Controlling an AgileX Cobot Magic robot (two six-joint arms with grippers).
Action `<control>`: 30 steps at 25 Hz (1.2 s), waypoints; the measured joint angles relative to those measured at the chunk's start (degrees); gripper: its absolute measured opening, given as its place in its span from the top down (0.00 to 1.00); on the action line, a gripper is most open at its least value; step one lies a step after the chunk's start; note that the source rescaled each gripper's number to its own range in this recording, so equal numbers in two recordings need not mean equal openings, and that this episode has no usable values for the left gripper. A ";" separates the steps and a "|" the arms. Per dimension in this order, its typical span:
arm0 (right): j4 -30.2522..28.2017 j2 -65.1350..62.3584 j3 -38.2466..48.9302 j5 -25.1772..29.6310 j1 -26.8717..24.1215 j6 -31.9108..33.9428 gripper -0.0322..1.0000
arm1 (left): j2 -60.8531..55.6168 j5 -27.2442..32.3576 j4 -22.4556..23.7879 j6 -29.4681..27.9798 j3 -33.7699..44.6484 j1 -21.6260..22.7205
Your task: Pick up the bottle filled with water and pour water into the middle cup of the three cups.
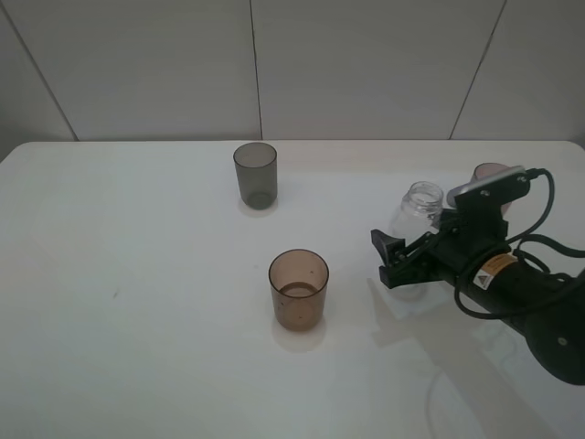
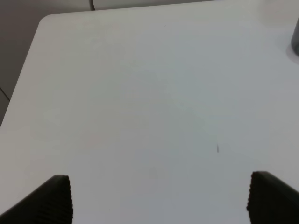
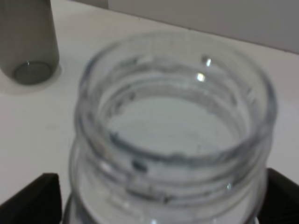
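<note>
The clear bottle (image 1: pixel 419 203) stands upright and uncapped on the white table (image 1: pixel 137 302), to the right of centre. My right gripper (image 1: pixel 393 262) reaches in from the right, its black fingers set wide on either side of the bottle's lower body. In the right wrist view the bottle's threaded neck (image 3: pixel 173 130) fills the picture between the two fingertips (image 3: pixel 32 198), with a thin gap beside them. The brown-amber middle cup (image 1: pixel 298 288) stands upright to the left of the bottle. My left gripper (image 2: pixel 163 200) hangs open over bare table and does not show in the exterior view.
A dark grey cup (image 1: pixel 255 174) stands at the back near the centre; the dark grey cup (image 3: pixel 28 42) also shows in the right wrist view. A pinkish cup (image 1: pixel 489 171) is mostly hidden behind my right arm. Cables trail off the right arm.
</note>
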 joint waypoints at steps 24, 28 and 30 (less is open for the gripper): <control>1.18 -24.14 0.17 0.00 0.00 -0.05 0.30 | 0.00 0.00 0.00 0.00 0.00 0.00; 1.18 -27.28 0.17 0.00 0.00 -0.05 0.30 | 0.00 0.00 0.00 0.00 0.00 0.00; 1.18 -29.43 0.23 0.20 0.00 -0.05 0.30 | 0.00 0.00 0.00 0.00 0.00 0.00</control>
